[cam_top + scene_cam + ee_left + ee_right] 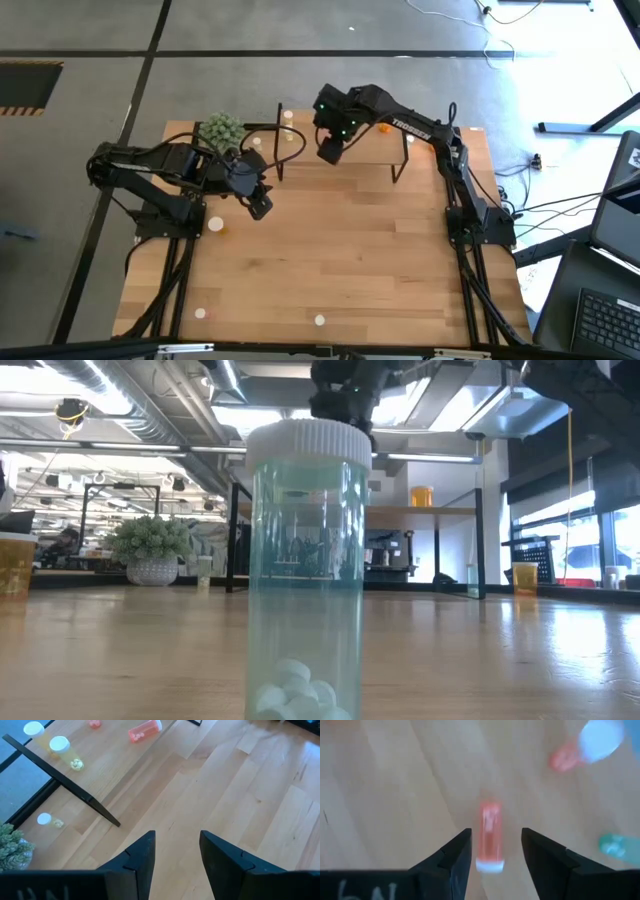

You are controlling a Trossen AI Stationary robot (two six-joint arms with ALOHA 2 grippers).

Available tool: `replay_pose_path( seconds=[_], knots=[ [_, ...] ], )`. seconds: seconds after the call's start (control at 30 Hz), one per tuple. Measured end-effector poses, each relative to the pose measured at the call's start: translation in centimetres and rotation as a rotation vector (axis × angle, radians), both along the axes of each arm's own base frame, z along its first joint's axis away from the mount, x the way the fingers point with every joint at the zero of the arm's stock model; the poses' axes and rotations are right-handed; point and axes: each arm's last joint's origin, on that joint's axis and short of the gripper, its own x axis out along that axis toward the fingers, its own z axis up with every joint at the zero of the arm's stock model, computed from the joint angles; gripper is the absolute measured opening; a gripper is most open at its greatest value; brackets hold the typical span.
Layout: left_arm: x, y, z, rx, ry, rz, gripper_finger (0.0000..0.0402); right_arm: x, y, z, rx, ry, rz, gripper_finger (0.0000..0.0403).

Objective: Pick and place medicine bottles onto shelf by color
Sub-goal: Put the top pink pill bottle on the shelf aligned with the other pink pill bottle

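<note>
Over the shelf — right gripper open, empty | red bottle below

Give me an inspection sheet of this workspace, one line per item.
Surface: light-wood table, mostly bare in the middle.
Job's things: shelf at the table's far edge; green bottle upright close to the low camera, white pills at its bottom; pink bottle lying on wood in front of the right gripper; pink bottle on its side and two yellowish bottles in the left wrist view; white-capped bottles scattered near the table's front edge.
Clutter: green plant ball at the far left.
Grippers: left gripper open over bare wood; right gripper open above the pink bottle.
Cables: several on the floor, right of the table.
Surroundings: laptop at right; office room behind.
</note>
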Motion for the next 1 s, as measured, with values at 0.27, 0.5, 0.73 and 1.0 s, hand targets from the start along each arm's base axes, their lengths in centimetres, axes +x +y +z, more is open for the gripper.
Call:
replay_pose_path(
  seconds=[0.27, 0.5, 0.73, 1.0],
  knots=[
    [0.0, 0.0, 0.0, 0.016, 0.009, -0.017, 0.0149, -0.8, 1.0, -0.1, -0.004, 0.105, 0.128, 0.0174],
    [0.1, 0.6, 0.0, 0.031, 0.017, -0.006, 0.0149, -2.3, 2.5, 1.5, -0.001, 0.138, 0.178, 0.0174],
    [0.1, 1.6, 0.0, 0.037, 0.022, 0.032, 0.0149, -3.8, 4.2, 3.8, -0.046, 0.105, 0.276, 0.0174],
    [0.2, 1.9, 0.0, 0.065, 0.040, 0.013, 0.0149, -3.3, 5.0, 4.0, -0.066, 0.060, 0.338, 0.0174]
  ],
)
